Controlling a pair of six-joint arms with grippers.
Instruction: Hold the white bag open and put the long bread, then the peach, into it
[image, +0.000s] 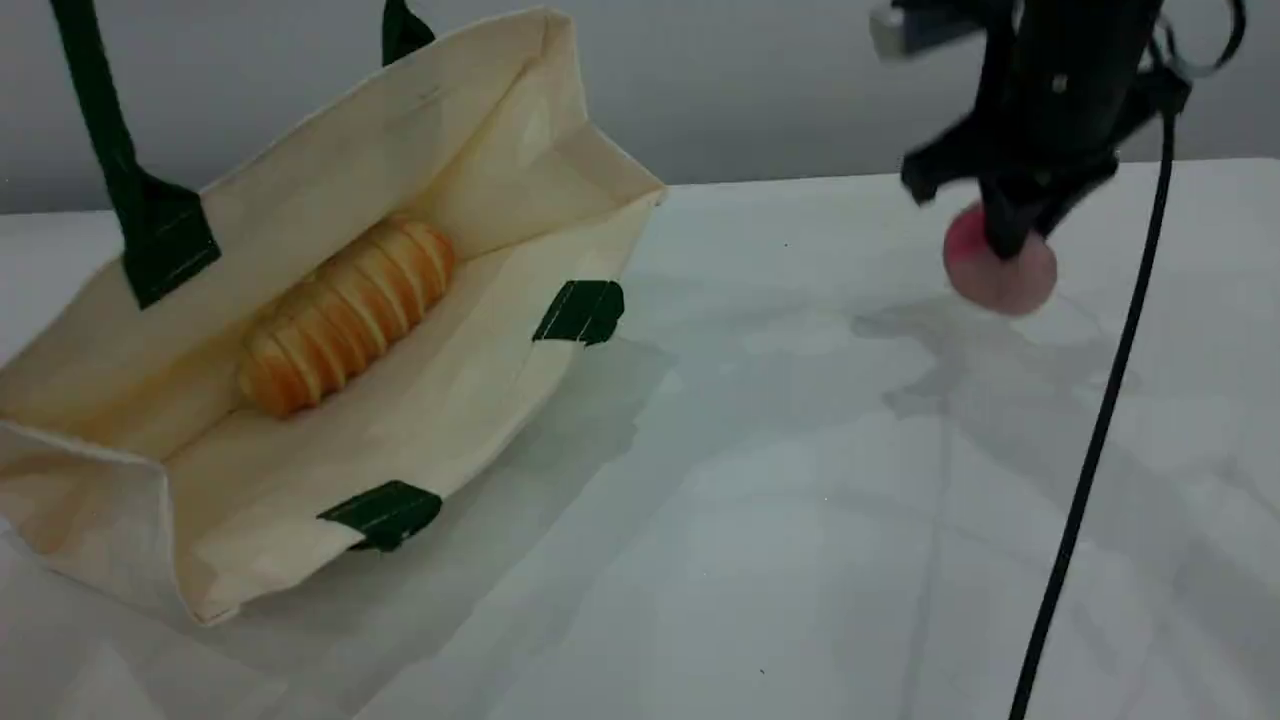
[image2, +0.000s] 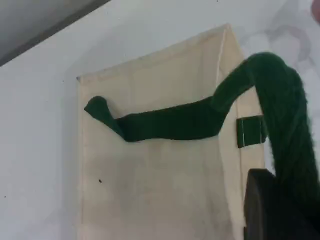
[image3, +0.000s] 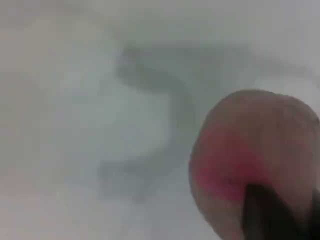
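Scene view only: long bread (image: 345, 315) in white bag (image: 330, 180); wrist cams don't.

The place looks like a robot test bench, not a home. A plain white smooth table (image: 800, 480) stands before a bare grey wall (image: 750, 80), and a black thin cable (image: 1090, 450) hangs over it.

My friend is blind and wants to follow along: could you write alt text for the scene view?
The right gripper, shut on the peach, holds it just above the white table at the right. At the left the white bag stands open, its green handle pulled upward, with the long bread lying inside.
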